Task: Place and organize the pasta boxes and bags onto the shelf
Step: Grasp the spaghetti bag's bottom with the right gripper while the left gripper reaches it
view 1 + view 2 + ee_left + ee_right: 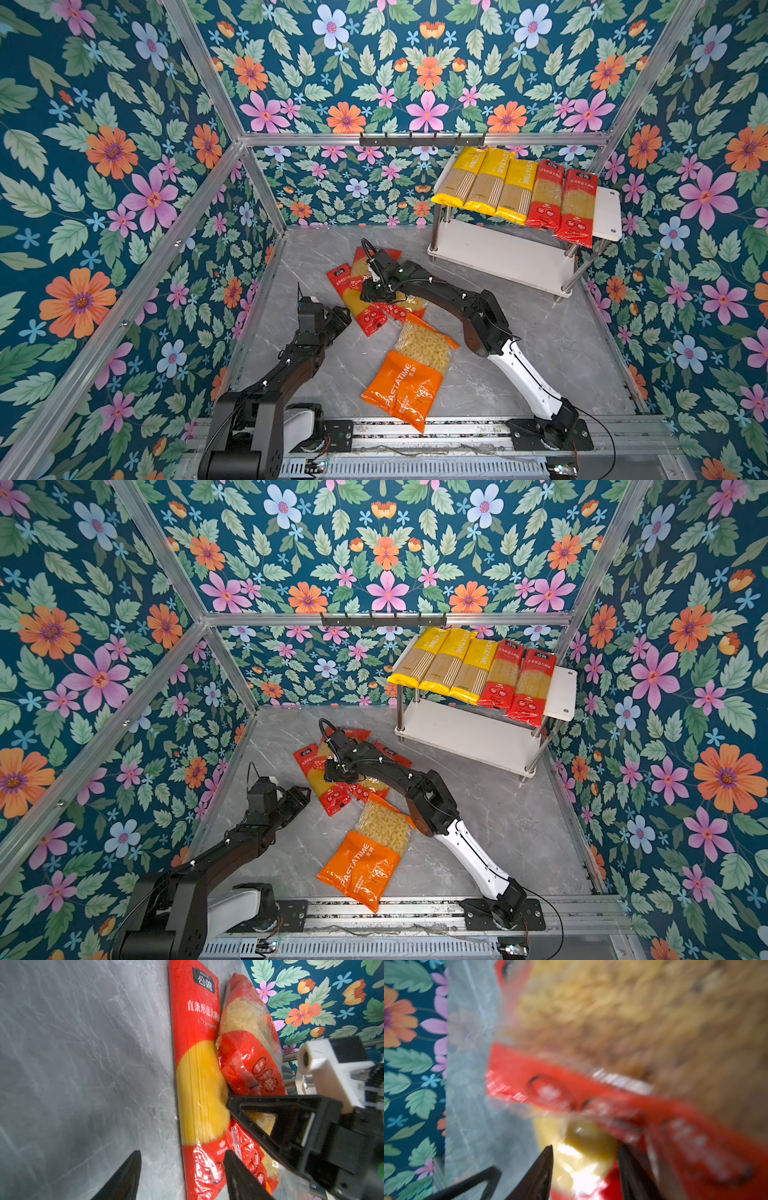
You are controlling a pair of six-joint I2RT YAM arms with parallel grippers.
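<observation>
step: fetching the loose red spaghetti pack [356, 305] off the tabletop [540, 353] for the shelf [498, 270], as I read it
right gripper [375, 296]: sat over the pile mid-tabletop; in the right wrist view the jaws stood part-open astride the pack's yellow window; blur hid whether they pinched it
left gripper [338, 319]: at 8 o'clock of the pile, low; jaws well apart, nothing in them
pile: spaghetti lay 11-to-5; far macaroni pack [363, 262] touched it at 1 o'clock; near macaroni pack [409, 304] pressed against its 4 o'clock edge, right where one right jaw came down
orange macaroni pack [409, 384]: flat at 6 o'clock of the pile, just beside the near macaroni pack
doing it well: grip mid-length across the narrow width so it lifts level; seat that jaw between spaghetti and macaroni film, not on the film; lift straight up before swinging to 2 o'clock
risk: slick film; an end-heavy grip would droop and snag the neighbours
top tier [607, 212]: three yellow spaghetti packs [490, 178] then two shelved red spaghetti packs [561, 199], side by side, front ends overhanging; bare strip at the 3 o'clock end, likely this pack's slot
lower tier [478, 245]: nothing seen on it; probably for the macaroni
</observation>
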